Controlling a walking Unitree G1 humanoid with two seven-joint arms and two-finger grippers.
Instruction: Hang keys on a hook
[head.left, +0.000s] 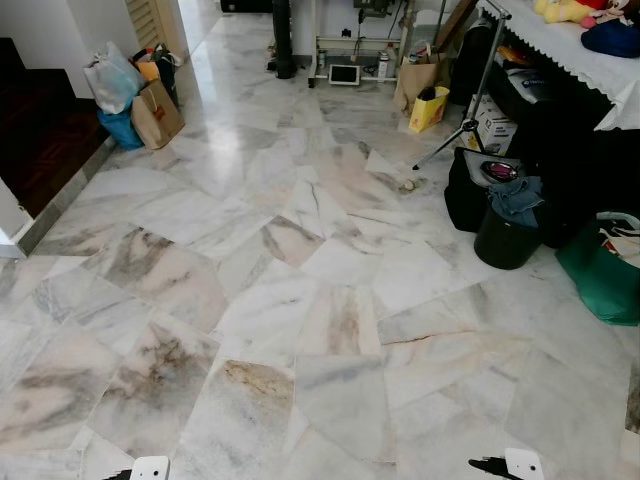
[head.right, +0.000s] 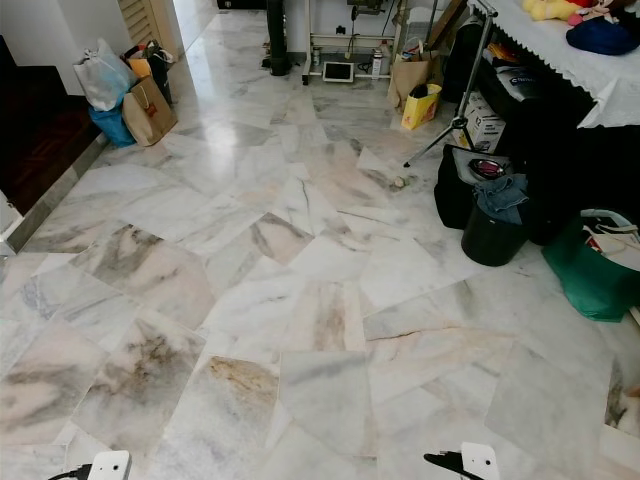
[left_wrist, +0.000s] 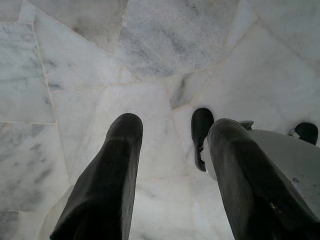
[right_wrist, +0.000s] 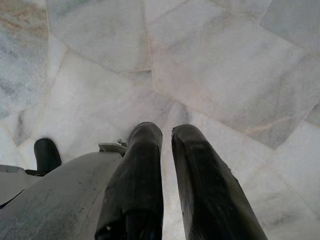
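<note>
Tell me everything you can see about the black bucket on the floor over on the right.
The black bucket is a round, dark, plastic-looking tub standing upright on the marble floor. A crumpled blue-grey cloth is draped over its rim, hiding its contents. A black bag sits against it on one side, and a green bag stands nearby.

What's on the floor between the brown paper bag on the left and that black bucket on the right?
A small round object and the legs of a tripod stand, on otherwise bare marble floor, between the brown paper bag and the black bucket, as the left eye view shows.
</note>
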